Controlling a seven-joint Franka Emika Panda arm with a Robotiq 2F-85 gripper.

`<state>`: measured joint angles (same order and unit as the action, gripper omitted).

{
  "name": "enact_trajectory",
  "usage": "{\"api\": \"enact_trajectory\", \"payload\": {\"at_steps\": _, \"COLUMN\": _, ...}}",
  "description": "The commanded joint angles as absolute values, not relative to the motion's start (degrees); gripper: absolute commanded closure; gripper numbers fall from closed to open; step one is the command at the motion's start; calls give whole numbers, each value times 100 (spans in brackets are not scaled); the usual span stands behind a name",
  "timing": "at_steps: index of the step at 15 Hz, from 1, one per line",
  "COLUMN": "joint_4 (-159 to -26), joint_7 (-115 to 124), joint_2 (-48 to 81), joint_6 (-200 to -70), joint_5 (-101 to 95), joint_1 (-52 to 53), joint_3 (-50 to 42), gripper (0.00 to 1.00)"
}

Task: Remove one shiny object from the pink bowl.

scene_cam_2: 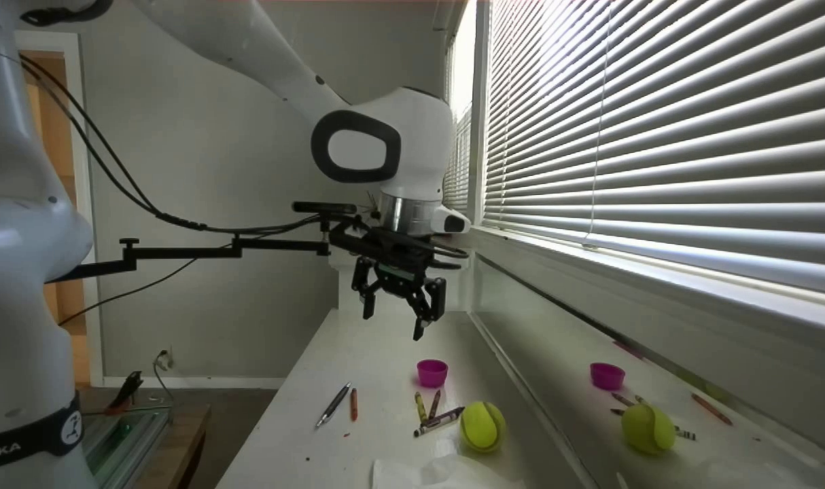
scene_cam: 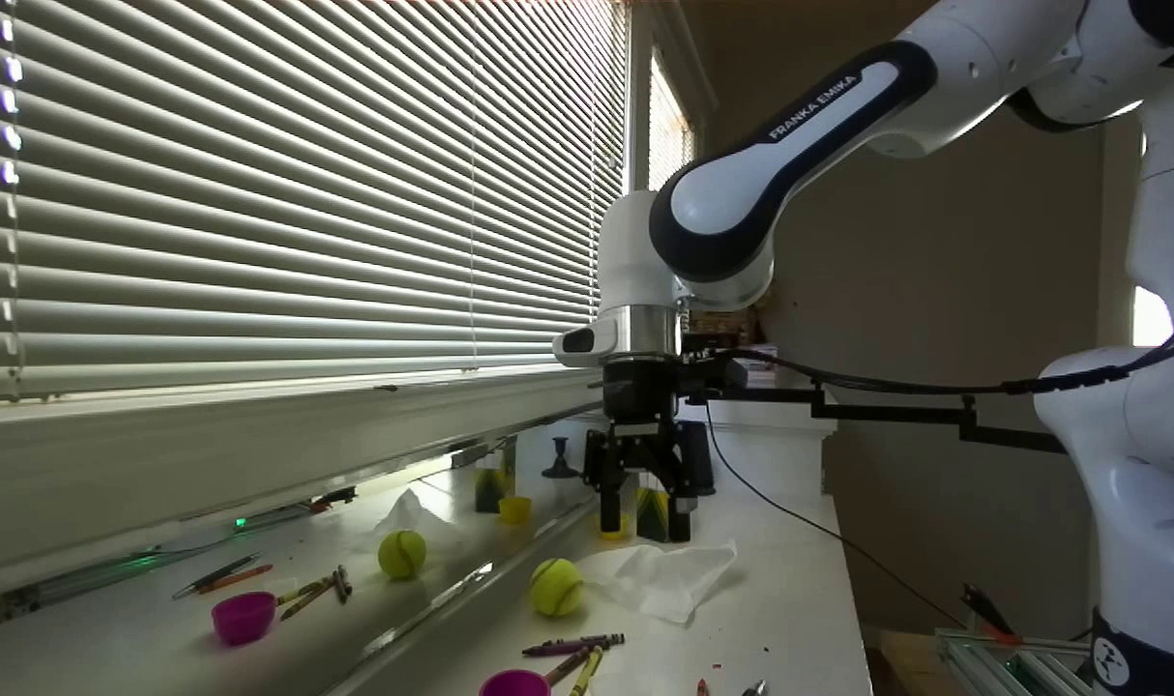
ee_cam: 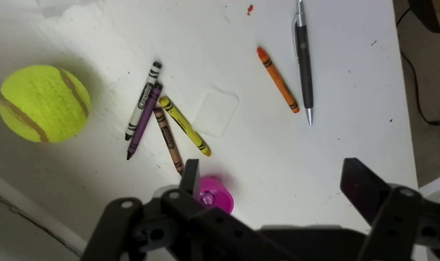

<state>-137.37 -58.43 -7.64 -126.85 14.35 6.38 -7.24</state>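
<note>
The pink bowl [ee_cam: 221, 199] stands on the white table and shows in both exterior views [scene_cam: 515, 683] [scene_cam_2: 432, 373]. In the wrist view it lies under the left finger, which hides part of it. A clear shiny object [ee_cam: 207, 198] lies inside the bowl; whether more lie there is partly hidden by the finger. My gripper [ee_cam: 272, 168] is wide open with nothing between its fingers. In both exterior views the gripper [scene_cam: 645, 532] [scene_cam_2: 393, 326] hangs well above the table, pointing down, apart from the bowl.
A yellow-green tennis ball [ee_cam: 44, 103], several crayons [ee_cam: 185, 125], an orange crayon [ee_cam: 278, 79] and a pen [ee_cam: 305, 61] lie near the bowl. White paper [scene_cam: 660, 580], a crayon box [scene_cam: 653, 514] and a yellow cup [scene_cam: 614, 528] are farther along. A reflective panel [scene_cam_2: 555, 380] borders the window side.
</note>
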Motion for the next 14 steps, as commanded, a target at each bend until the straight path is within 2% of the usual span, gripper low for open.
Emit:
{"api": "enact_trajectory", "payload": {"at_steps": 1, "joint_4": -13330, "joint_7": -6381, "joint_2": -214, "joint_6": -12871, "joint_5": 1814, "joint_1": 555, "joint_3": -517, "gripper": 0}}
{"api": "enact_trajectory", "payload": {"at_steps": 10, "joint_4": -12529, "joint_7": -6592, "joint_2": 715, "joint_6": -13141, "joint_5": 1768, "joint_1": 357, "joint_3": 16, "gripper": 1}}
{"api": "enact_trajectory", "payload": {"at_steps": 11, "joint_4": -12466, "joint_7": -6569, "joint_2": 788, "joint_6": -13178, "joint_5": 1758, "joint_1": 333, "joint_3": 69, "gripper": 8}}
{"api": "enact_trajectory", "payload": {"at_steps": 12, "joint_4": -12392, "joint_7": -6580, "joint_2": 860, "joint_6": -13181, "joint_5": 1775, "joint_1": 303, "joint_3": 122, "gripper": 10}}
{"api": "enact_trajectory", "payload": {"at_steps": 13, "joint_4": -12328, "joint_7": -6584, "joint_2": 930, "joint_6": -13179, "joint_5": 1763, "joint_1": 273, "joint_3": 169, "gripper": 27}}
{"api": "enact_trajectory", "payload": {"at_steps": 14, "joint_4": -12273, "joint_7": -6572, "joint_2": 983, "joint_6": -13196, "joint_5": 1762, "joint_1": 247, "joint_3": 215, "gripper": 39}}
